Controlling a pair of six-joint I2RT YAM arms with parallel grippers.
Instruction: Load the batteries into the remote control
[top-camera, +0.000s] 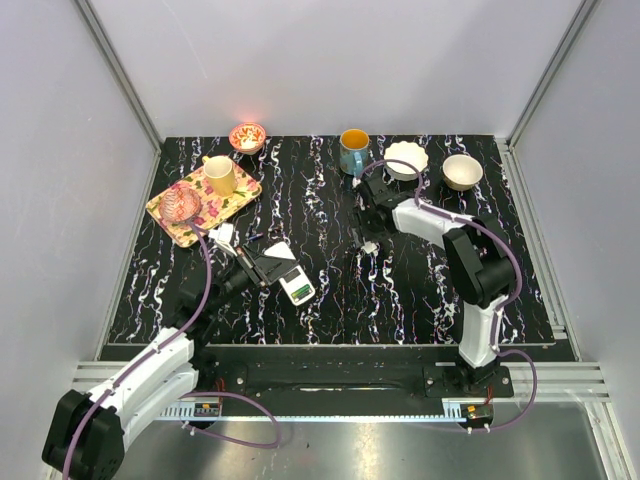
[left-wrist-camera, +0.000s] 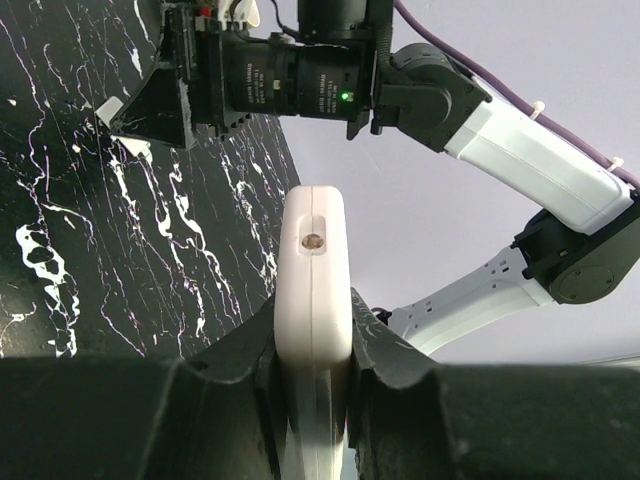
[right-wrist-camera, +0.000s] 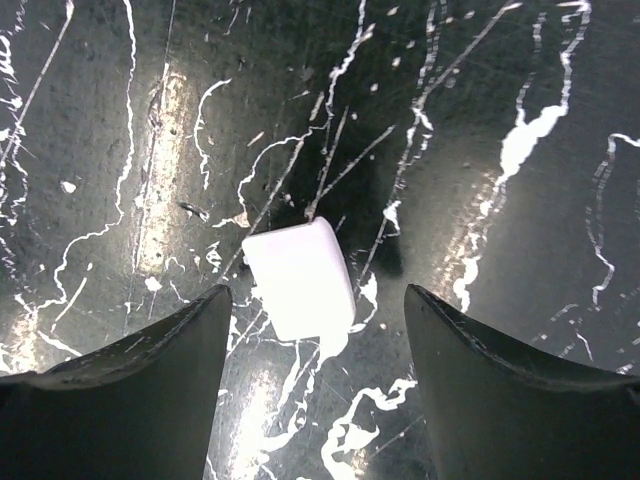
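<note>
My left gripper (top-camera: 272, 270) is shut on the remote control (top-camera: 297, 287), a small white slab held just above the table left of centre. In the left wrist view the remote control (left-wrist-camera: 314, 280) stands edge-on, clamped between both jaws. My right gripper (top-camera: 368, 238) hangs low over the middle of the table. In the right wrist view it (right-wrist-camera: 315, 295) is open, and a small white plastic piece (right-wrist-camera: 298, 277) lies flat on the table between the fingertips, touching neither. I cannot make out the batteries in any view.
A floral tray (top-camera: 236, 200) at the back left carries a yellow cup (top-camera: 221, 175) and a pink glass dish (top-camera: 182, 203). Along the back edge stand a small red bowl (top-camera: 247, 136), a teal mug (top-camera: 352, 151) and two cream bowls (top-camera: 406, 160) (top-camera: 462, 171).
</note>
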